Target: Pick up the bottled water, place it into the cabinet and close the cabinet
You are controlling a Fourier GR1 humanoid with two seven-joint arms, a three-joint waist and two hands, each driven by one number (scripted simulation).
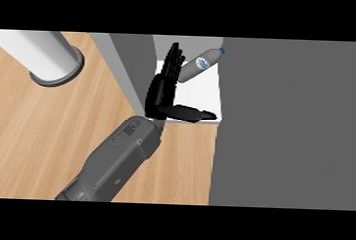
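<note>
Far across the pale, wood-grained bench [40, 137], one bottled water [201, 64] lies tilted on the smooth white floor [205, 95] inside the cabinet [284, 120], its blue cap [222, 50] pointing to the far right. It is a slim, grey cylinder with a blue-printed label. Two flat, matte grey panels frame the white opening: a narrow one on the left [131, 65] and a broad one on the right. One left hand [162, 89], glossy black, reaches into the opening with its fingers straight and together and its thumb spread to the right, holding nothing. Its fingertips are just beside the bottle, though contact cannot be judged. One boxy grey forearm [117, 159] leads back to the near left. At the far left stands one white round column [36, 47] in a grey ring [64, 77].
</note>
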